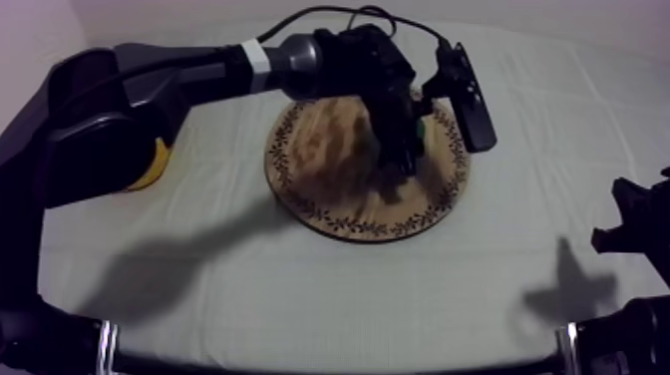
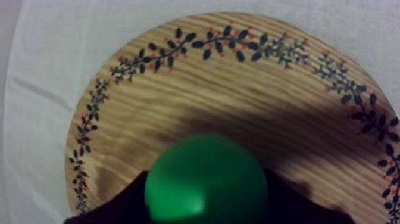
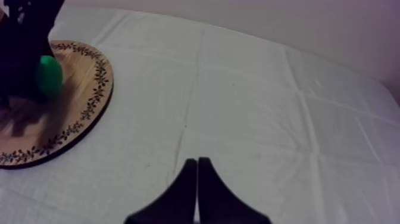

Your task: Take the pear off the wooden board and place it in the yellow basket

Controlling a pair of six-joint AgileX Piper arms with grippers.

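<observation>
The round wooden board with its leaf-patterned rim lies mid-table. My left arm reaches over it, and my left gripper points down at the board's right half. A sliver of the green pear peeks out beside the fingers. In the left wrist view the pear sits between my two black fingers, which press against its sides over the board. From the right wrist view the pear shows under the left gripper. My right gripper hangs shut over bare cloth.
The yellow basket stands at the table's left, mostly hidden behind my left arm. My right gripper rests low at the right edge. Grey-white cloth lies open in front of and right of the board.
</observation>
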